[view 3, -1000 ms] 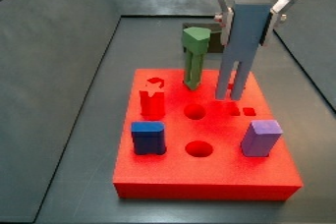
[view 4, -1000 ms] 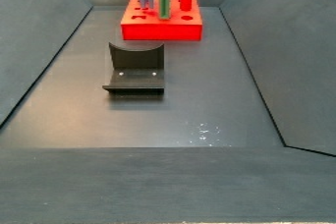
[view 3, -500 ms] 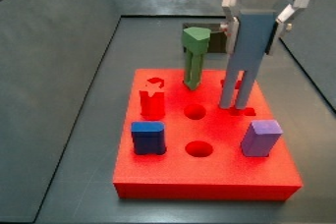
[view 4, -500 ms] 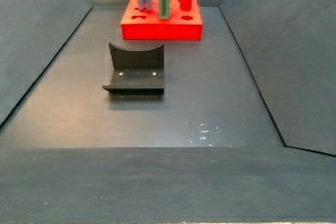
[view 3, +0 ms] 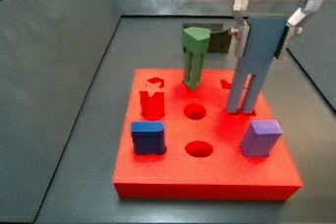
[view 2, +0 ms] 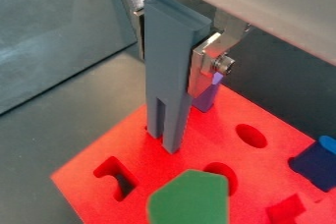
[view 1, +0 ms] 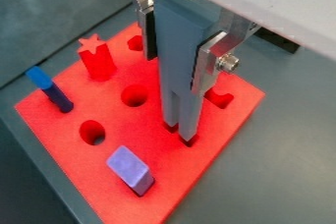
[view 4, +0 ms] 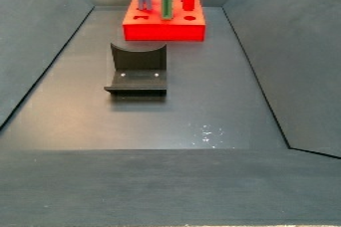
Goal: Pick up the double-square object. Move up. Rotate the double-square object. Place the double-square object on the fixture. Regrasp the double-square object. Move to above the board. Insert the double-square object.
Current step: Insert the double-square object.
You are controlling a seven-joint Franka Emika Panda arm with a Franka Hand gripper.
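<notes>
Now | bar [view 3: 251, 66] is held upright, clamped by gripper [view 1: 176, 43] | shifted right since earlier, lower end at board [view 3: 210, 184] right-side hole | insertion is judged imminent

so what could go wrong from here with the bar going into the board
1. The double-square object, upright in the gripper above the board, has its lower end at the slot by the far right edge; a slight offset could catch the rim and jam it.
2. The jaws hold only the bar's top, so a snag could tilt it.
3. The green peg and purple block stand near, though a knock seems unlikely.
</notes>
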